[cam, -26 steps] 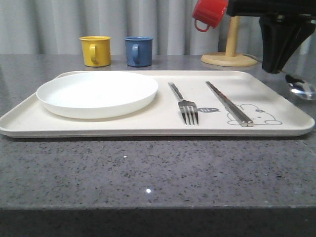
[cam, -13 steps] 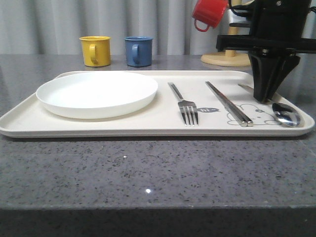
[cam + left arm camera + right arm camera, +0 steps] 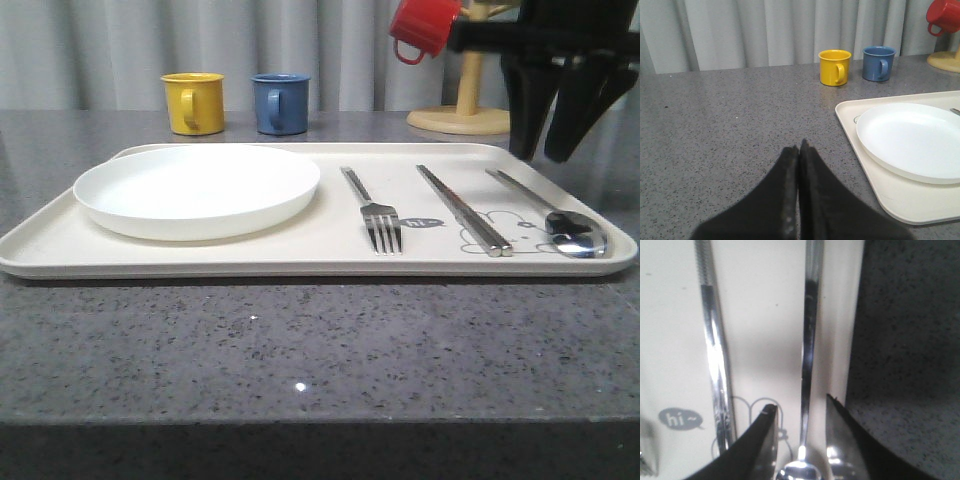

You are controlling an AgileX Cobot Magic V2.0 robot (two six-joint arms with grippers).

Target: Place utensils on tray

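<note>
The cream tray (image 3: 300, 258) holds the white plate (image 3: 197, 190), the fork (image 3: 375, 213), the chopsticks (image 3: 463, 209) and the spoon (image 3: 560, 222) side by side. The spoon lies flat at the tray's right end. My right gripper (image 3: 555, 155) hangs open above the spoon's handle, clear of it. In the right wrist view the spoon (image 3: 807, 355) runs between the spread fingers (image 3: 765, 440), untouched, with the chopsticks (image 3: 715, 355) beside it. My left gripper (image 3: 800, 147) is shut and holds nothing, over bare counter left of the tray (image 3: 875, 190) and plate (image 3: 912, 137).
A yellow mug (image 3: 194, 102) and a blue mug (image 3: 281, 103) stand behind the tray. A red mug (image 3: 424, 26) hangs on the wooden stand (image 3: 462, 110) at the back right. The grey counter (image 3: 300, 350) lies bare in front of the tray.
My right gripper carried the spoon from the counter onto the tray's right end, let it go, opened and rose. The left arm's motion cannot be judged.
</note>
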